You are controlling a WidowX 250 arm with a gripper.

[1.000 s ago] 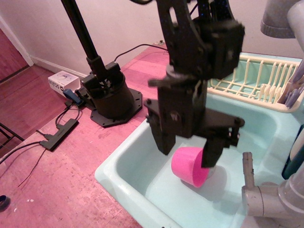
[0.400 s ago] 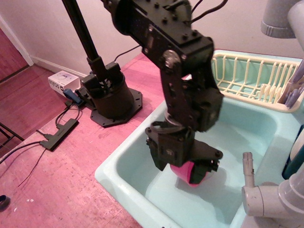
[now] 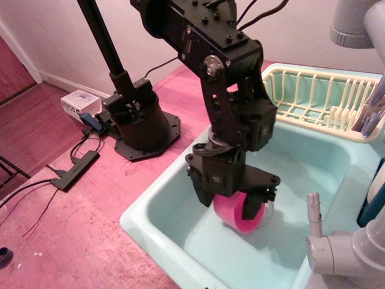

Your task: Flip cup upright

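One black robot arm reached down into a pale turquoise sink (image 3: 162, 201), its gripper (image 3: 231, 205) set low over the sink floor. Between the two dark fingers lay the cup (image 3: 231, 218), small and bright pink, resting on its side near the middle of the basin. One finger (image 3: 251, 208) crossed the front of the cup's pink wall; the other sat at its left edge. The jaws appeared drawn in against the cup's sides, holding it, though where the pads met the plastic was partly hidden by the gripper body. The cup's handle could not be seen. A cream dish rack (image 3: 313, 96) stood at the far rim of the sink, and a grey faucet (image 3: 337, 250) rose at the near right corner.

The risk from here looked like slippage: the cup was smooth and tapered, so a grip across its sloping wall might squeeze it out sideways as the wrist turned. A turn made too low could also scrape the rim along the sink floor and knock the cup loose.
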